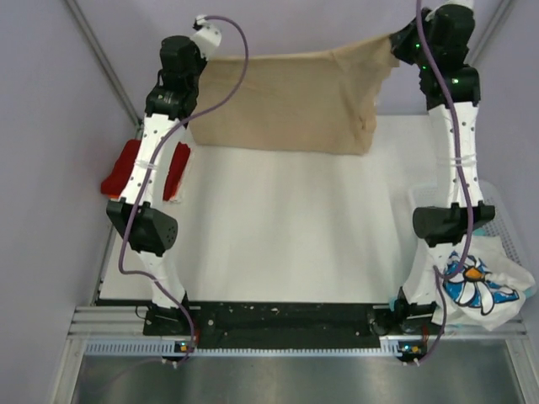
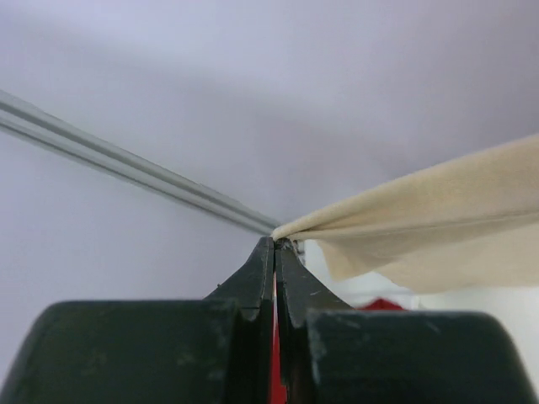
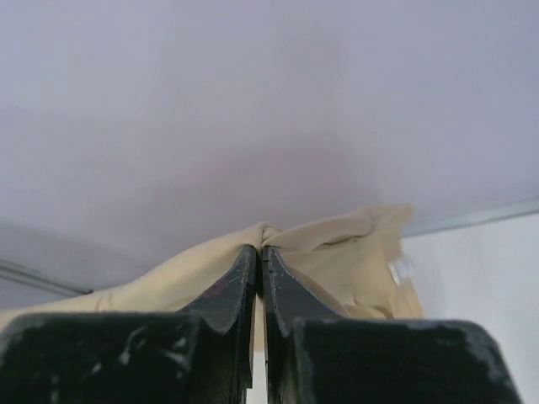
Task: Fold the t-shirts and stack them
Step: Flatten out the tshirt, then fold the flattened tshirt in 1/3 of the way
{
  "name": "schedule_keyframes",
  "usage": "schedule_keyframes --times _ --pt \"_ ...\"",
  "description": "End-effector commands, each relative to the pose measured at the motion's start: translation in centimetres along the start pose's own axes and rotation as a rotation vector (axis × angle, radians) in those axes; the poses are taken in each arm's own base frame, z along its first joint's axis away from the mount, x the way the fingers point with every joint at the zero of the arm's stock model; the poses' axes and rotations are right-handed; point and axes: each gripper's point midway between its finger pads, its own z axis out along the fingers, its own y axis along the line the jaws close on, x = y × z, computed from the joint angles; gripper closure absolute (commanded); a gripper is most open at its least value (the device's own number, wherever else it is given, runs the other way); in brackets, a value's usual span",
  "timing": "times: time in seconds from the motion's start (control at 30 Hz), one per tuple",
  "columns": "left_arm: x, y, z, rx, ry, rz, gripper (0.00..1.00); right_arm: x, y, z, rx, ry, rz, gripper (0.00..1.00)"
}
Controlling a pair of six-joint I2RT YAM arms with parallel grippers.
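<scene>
The tan t-shirt (image 1: 286, 101) hangs stretched between both grippers above the far edge of the white table (image 1: 286, 227). My left gripper (image 1: 205, 52) is shut on its left top corner; in the left wrist view the gripper (image 2: 276, 244) pinches the tan t-shirt (image 2: 421, 219). My right gripper (image 1: 402, 40) is shut on its right top corner; in the right wrist view the gripper (image 3: 259, 250) pinches a bunch of the tan t-shirt (image 3: 337, 252). A red t-shirt (image 1: 126, 168) lies folded at the table's left edge. A white and teal printed t-shirt (image 1: 476, 286) lies at the right.
A white mesh basket (image 1: 497, 210) stands at the right edge, holding the printed t-shirt, behind the right arm. Purple walls enclose the back and sides. The black rail (image 1: 286, 318) with the arm bases runs along the near edge.
</scene>
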Motion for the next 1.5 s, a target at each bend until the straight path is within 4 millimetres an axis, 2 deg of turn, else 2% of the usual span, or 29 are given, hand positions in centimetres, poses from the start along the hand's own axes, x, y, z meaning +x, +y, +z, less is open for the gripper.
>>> schedule_keyframes --times 0.0,0.03,0.13,0.2,0.27,0.37,0.47,0.5,0.57,0.63,0.67,0.73,0.83,0.93,1.0,1.17,1.23,1.3,1.47 --pt "-6.6 8.0 -3.6 -0.208 -0.194 -0.059 1.0 -10.3 1.9 -7.9 -0.064 -0.287 -0.048 1.0" --pt "-6.5 7.6 -3.7 -0.181 -0.192 -0.048 1.0 -10.2 1.7 -8.8 -0.056 -0.285 -0.069 1.0" --pt "-5.1 5.0 -4.0 -0.066 -0.167 -0.017 1.0 -7.7 0.1 -10.4 -0.012 -0.217 -0.125 1.0" --pt "-3.8 3.0 -4.7 0.011 -0.139 0.017 1.0 -5.7 -0.8 -12.2 0.004 -0.165 -0.153 1.0" --pt "-2.0 1.3 -6.1 0.095 -0.108 0.071 1.0 -2.2 -2.3 -13.5 0.029 -0.068 -0.173 1.0" --pt "2.7 -3.1 -7.7 0.265 -0.02 0.166 1.0 4.9 -5.2 -15.8 0.075 0.121 -0.164 1.0" --pt "9.8 -8.7 -9.7 0.48 0.13 0.282 1.0 12.4 -7.6 -18.8 0.107 0.329 -0.124 1.0" --pt "12.0 -10.4 -10.5 0.543 0.172 0.309 1.0 15.5 -8.6 -19.7 0.134 0.414 -0.096 1.0" --pt "17.0 -14.0 -12.4 0.671 0.271 0.365 1.0 21.5 -9.3 -21.8 0.132 0.575 -0.027 1.0" --pt "21.1 -16.9 -14.5 0.785 0.354 0.399 1.0 27.5 -8.8 -24.0 0.101 0.743 0.029 1.0" --pt "22.8 -17.8 -15.4 0.831 0.385 0.412 1.0 30.5 -8.9 -25.2 0.11 0.841 0.036 1.0" --pt "26.6 -19.3 -17.2 0.897 0.472 0.444 1.0 35.1 -9.0 -27.4 0.134 0.997 0.029 1.0" --pt "30.2 -20.5 -19.5 0.97 0.561 0.476 1.0 39.5 -9.4 -29.8 0.178 1.137 0.024 1.0" --pt "32.4 -21.2 -21.3 1.023 0.605 0.497 1.0 40.9 -11.0 -30.4 0.249 1.14 0.029 1.0" --pt "33.5 -21.4 -22.4 1.048 0.628 0.503 1.0 40.8 -12.2 -30.1 0.307 1.101 0.008 1.0" --pt "34.0 -21.7 -24.9 1.128 0.65 0.485 1.0 40.0 -12.9 -29.1 0.356 1.032 0.002 1.0" --pt "33.9 -21.5 -25.1 1.13 0.646 0.484 1.0 39.3 -13.2 -28.5 0.363 1.007 0.003 1.0" --pt "33.2 -21.3 -23.6 1.065 0.609 0.479 1.0 38.1 -13.8 -27.2 0.383 0.951 -0.013 1.0" --pt "29.7 -19.6 -16.8 0.801 0.544 0.43 1.0 34.8 -15.0 -21.6 0.394 0.821 -0.022 1.0"
